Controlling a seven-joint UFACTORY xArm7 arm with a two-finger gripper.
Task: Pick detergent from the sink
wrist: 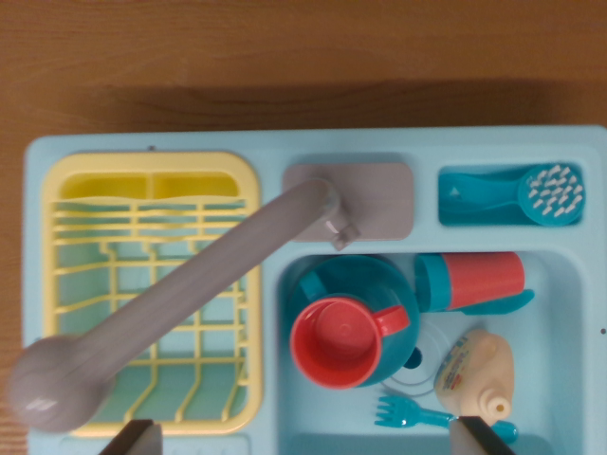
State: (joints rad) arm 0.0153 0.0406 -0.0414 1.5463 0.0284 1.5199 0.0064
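Observation:
The detergent [477, 372] is a small cream bottle with a printed label. It lies on its side in the light blue sink basin [560, 379], toward the wrist view's lower right, nozzle pointing down. My gripper [308, 441] is open above the sink. Only its two dark fingertips [131, 438] show at the bottom edge, one over the rack's front and one just below the bottle. Nothing is between them.
A red cup [337, 341] sits in a teal pot [394, 284] left of the bottle. A red-and-teal cup [471, 282] lies above it, and a teal fork [408, 414] beside it. The grey faucet [190, 294] swings over the yellow dish rack [85, 190]. A teal brush [512, 194] rests in its tray.

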